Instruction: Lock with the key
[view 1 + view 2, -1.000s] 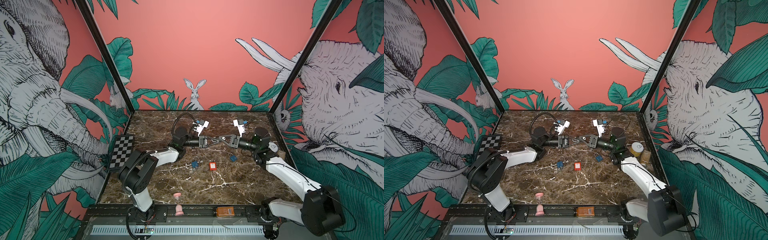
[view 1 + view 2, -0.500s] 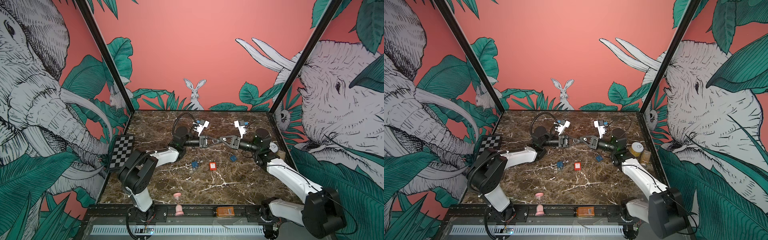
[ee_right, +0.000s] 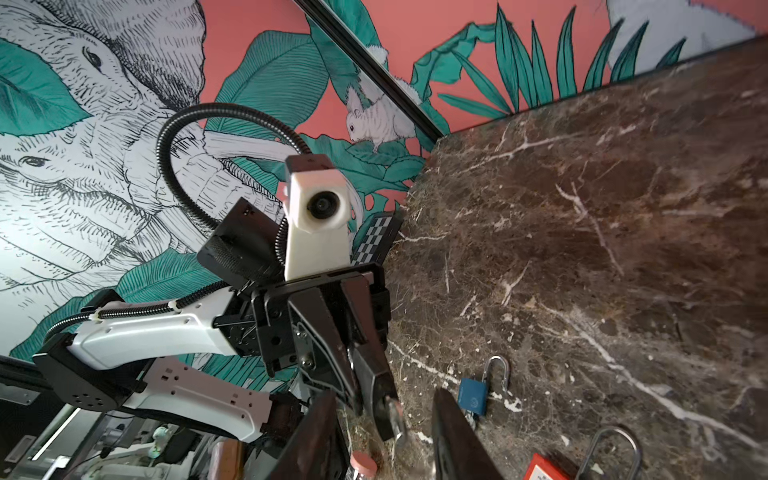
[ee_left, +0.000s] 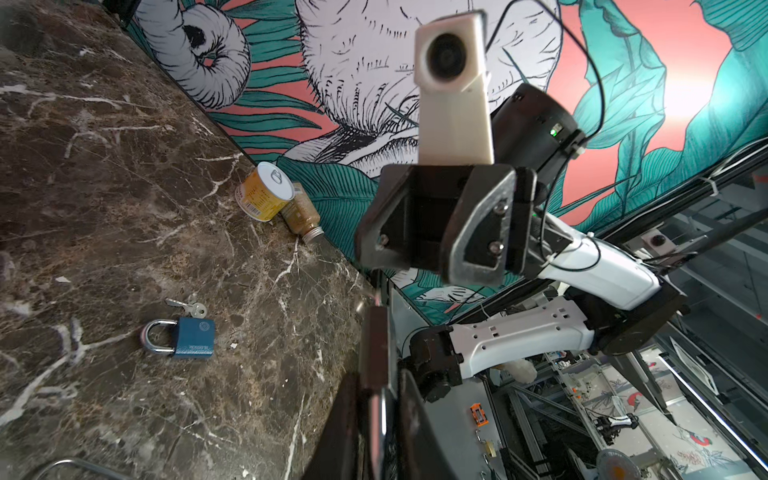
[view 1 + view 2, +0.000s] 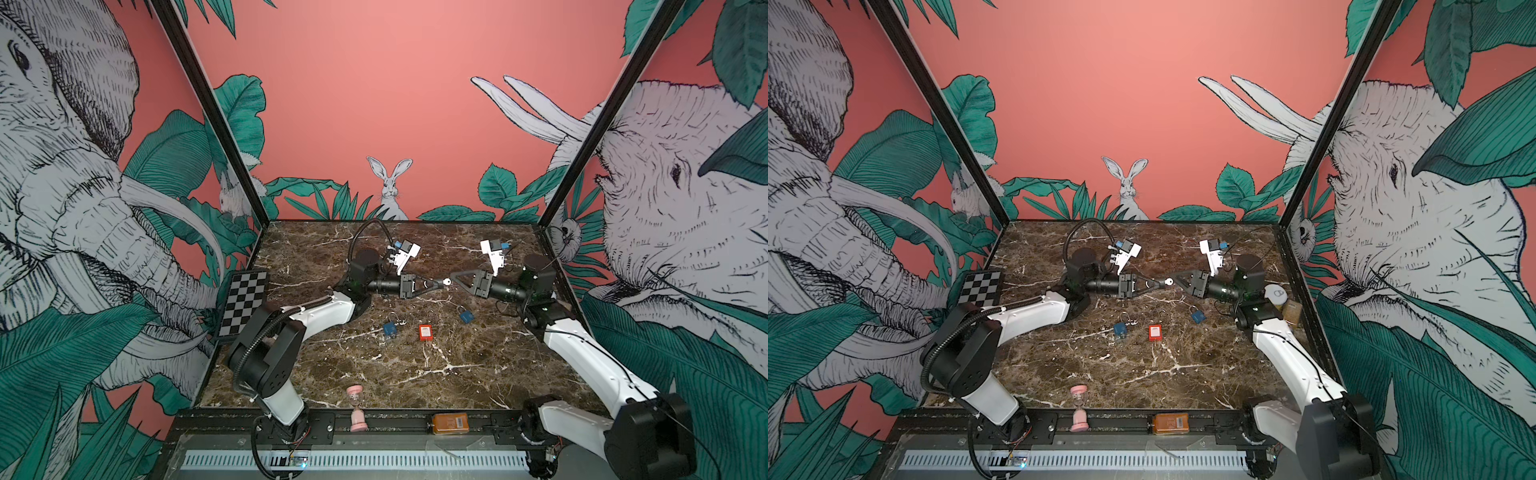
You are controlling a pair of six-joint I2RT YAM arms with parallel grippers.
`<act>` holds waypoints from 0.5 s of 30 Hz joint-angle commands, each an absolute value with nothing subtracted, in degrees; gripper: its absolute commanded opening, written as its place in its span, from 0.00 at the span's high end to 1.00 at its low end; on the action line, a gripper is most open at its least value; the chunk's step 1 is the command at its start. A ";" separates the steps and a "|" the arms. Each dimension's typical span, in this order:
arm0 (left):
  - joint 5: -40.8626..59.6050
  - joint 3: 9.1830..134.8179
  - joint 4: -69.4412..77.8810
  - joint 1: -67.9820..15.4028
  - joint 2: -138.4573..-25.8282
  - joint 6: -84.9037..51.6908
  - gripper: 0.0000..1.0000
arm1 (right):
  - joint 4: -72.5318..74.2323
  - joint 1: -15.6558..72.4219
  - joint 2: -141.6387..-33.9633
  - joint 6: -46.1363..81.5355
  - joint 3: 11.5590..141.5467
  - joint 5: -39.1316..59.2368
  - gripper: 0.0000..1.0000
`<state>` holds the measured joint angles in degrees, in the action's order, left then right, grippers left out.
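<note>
Above the middle back of the marble table (image 5: 415, 374), my left gripper (image 5: 439, 284) is shut on a small silver key (image 5: 447, 281), whose head sticks out past the fingertips. The left wrist view shows the key (image 4: 380, 415) edge-on between the pads. My right gripper (image 5: 454, 276) faces it, open; in the right wrist view its fingers (image 3: 446, 415) stand on either side of the key (image 3: 395, 415) without touching. On the table lie a blue padlock (image 3: 473, 395) with a raised shackle, a red padlock (image 5: 424, 332), and a second blue padlock (image 4: 193, 343) with keys beside it.
A yellow can (image 4: 266, 195) and a jar (image 4: 301, 216) lie against the right wall. A pink hourglass (image 5: 356, 409) and an orange box (image 5: 450, 423) sit at the front rail. A checkerboard (image 5: 245, 303) leans at the left edge.
My right gripper has opened and drawn back a little to the right, away from the key. My left gripper has closed a little more on the key and stayed in place.
</note>
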<state>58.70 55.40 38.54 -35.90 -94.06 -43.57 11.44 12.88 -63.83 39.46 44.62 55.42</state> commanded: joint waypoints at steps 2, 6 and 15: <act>62.18 57.31 37.38 -35.59 -91.70 -39.93 1.00 | 4.75 12.52 -62.01 32.71 47.68 58.83 0.61; 62.33 56.83 41.17 -35.57 -92.28 -42.32 1.00 | 6.72 12.54 -62.40 34.17 47.04 59.40 0.65; 61.79 56.69 42.25 -35.58 -91.94 -43.06 1.00 | 6.45 12.61 -64.20 34.38 46.78 59.86 0.71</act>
